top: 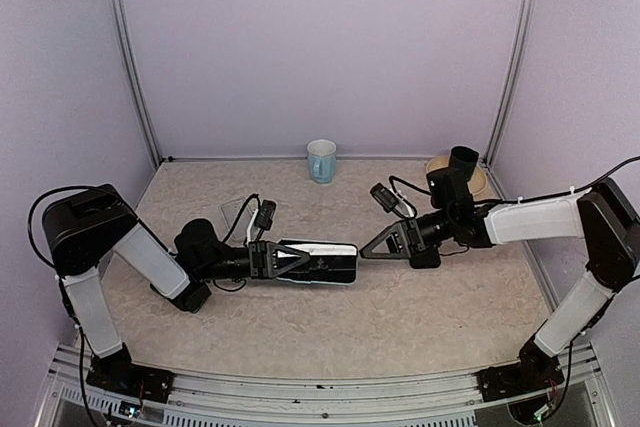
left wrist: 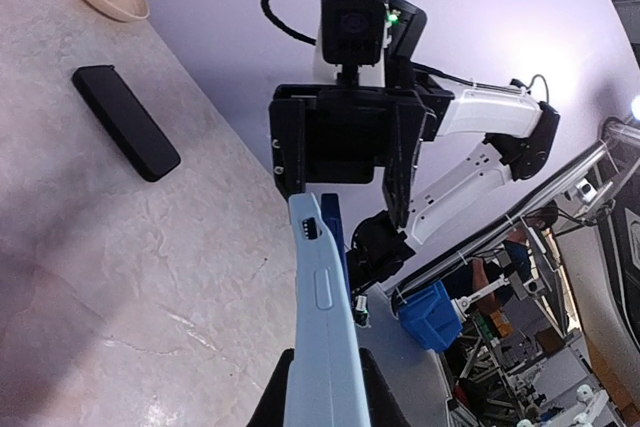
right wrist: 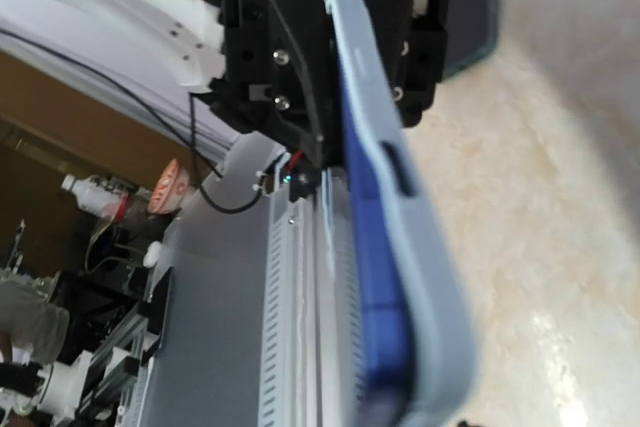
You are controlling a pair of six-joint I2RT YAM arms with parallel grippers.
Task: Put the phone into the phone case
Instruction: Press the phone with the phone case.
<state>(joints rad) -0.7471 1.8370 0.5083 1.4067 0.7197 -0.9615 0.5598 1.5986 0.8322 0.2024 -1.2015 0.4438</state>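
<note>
My left hand (top: 295,260) is clenching the light-blue phone case (left wrist: 322,347) across its thickness above the tabletop (top: 400,337), the dark-blue phone (right wrist: 375,267) lying against it, probably stiff and slick, while my released right hand (top: 366,250) is straddling its end.

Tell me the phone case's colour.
The phone case is pale blue, clearest in the left wrist view.

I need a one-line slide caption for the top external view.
Left gripper holds the light-blue phone case by one end; the right gripper faces the other.
</note>
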